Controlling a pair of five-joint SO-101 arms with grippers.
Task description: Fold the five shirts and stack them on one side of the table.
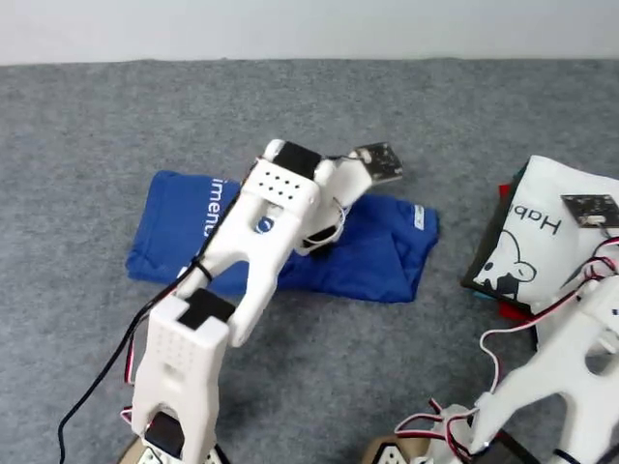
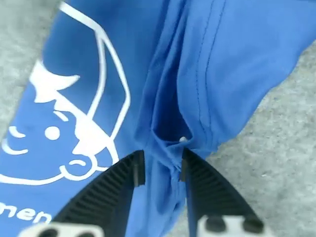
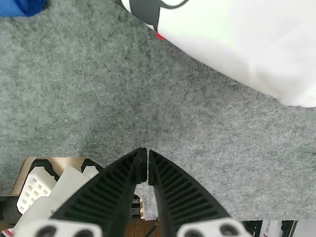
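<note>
A blue shirt (image 1: 387, 251) with a white print lies partly folded in the middle of the grey felt. My left gripper (image 1: 324, 232) reaches down onto its middle. In the left wrist view that gripper (image 2: 159, 165) is part open around a bunched fold of the blue shirt (image 2: 237, 59). At the right side a white shirt (image 1: 542, 242) with a black cartoon print tops a stack, with red and dark edges (image 1: 488, 282) showing under it. My right gripper (image 3: 147, 160) is shut on nothing above bare felt, a little off the white shirt (image 3: 247, 39).
Grey felt (image 1: 116, 126) covers the table up to the white wall at the back. The right arm's base and wires (image 1: 455, 425) sit at the front edge. A wooden board (image 3: 29, 165) and white arm parts lie at the front edge.
</note>
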